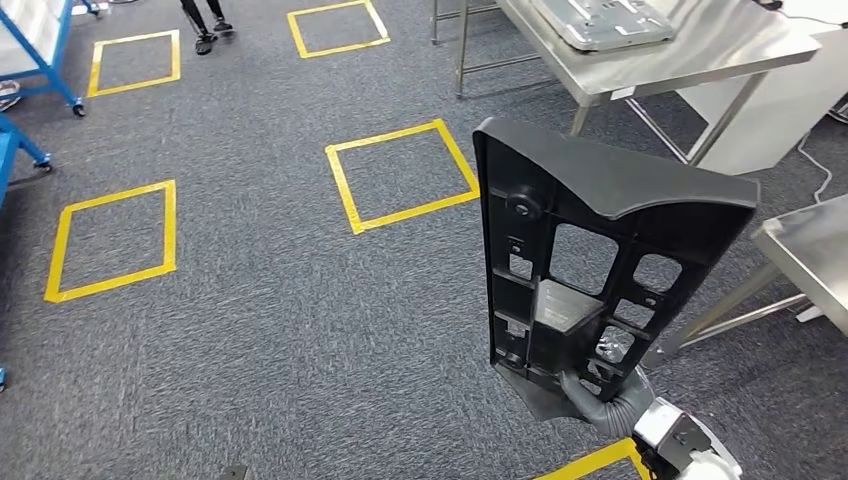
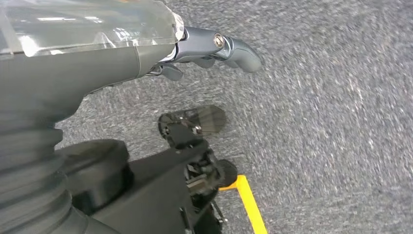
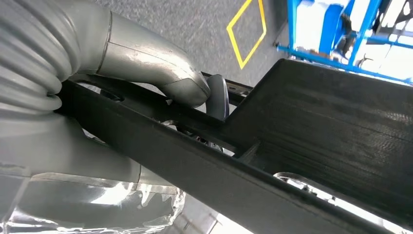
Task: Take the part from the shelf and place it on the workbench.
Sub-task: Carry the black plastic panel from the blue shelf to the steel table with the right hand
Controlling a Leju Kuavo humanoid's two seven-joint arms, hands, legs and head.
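The part [image 1: 580, 240] is a large black plastic panel with several cut-outs, held upright over the carpet at the right of the head view. My right hand [image 1: 600, 385] grips its lower end from behind, mostly hidden by the panel. In the right wrist view the thick grey thumb [image 3: 160, 73] lies across the panel's black bar [image 3: 204, 170] and dark fingers wrap the other side. My left hand [image 2: 209, 48] hangs over the grey carpet with its fingers open and nothing in them. A steel workbench [image 1: 700, 45] stands at the upper right.
A second steel table [image 1: 815, 255] juts in at the right edge. A grey tray [image 1: 600, 20] lies on the far workbench. Yellow tape squares [image 1: 400, 175] mark the carpet. Blue shelf frames [image 1: 40, 60] stand at the upper left, and a person's feet [image 1: 205, 30] beyond them.
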